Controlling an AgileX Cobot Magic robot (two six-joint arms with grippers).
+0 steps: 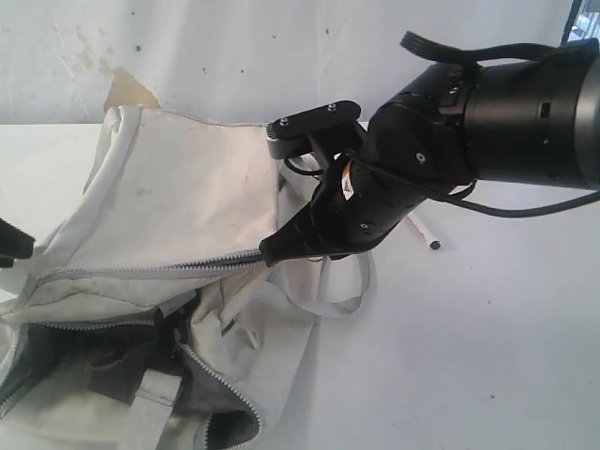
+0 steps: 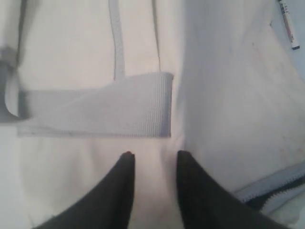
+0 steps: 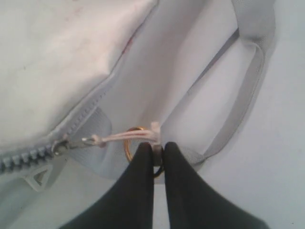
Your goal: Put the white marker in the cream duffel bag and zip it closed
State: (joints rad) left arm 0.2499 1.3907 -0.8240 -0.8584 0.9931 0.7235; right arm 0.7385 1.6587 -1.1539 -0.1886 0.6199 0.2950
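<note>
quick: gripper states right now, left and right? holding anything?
Left gripper: open, empty, over the cream duffel bag.
Right gripper: shut on the zipper pull.

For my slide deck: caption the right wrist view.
Right end effector pinching the zipper pull cord of the cream duffel bag, grey strap alongside.

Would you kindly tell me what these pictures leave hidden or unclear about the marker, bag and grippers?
White marker: exterior view, partly behind the right arm; left wrist view, cut by the top edge.
Cream duffel bag: exterior view, interior dark, bottom edge cuts it.
Left gripper: exterior view, nearly all beyond the left edge.
</note>
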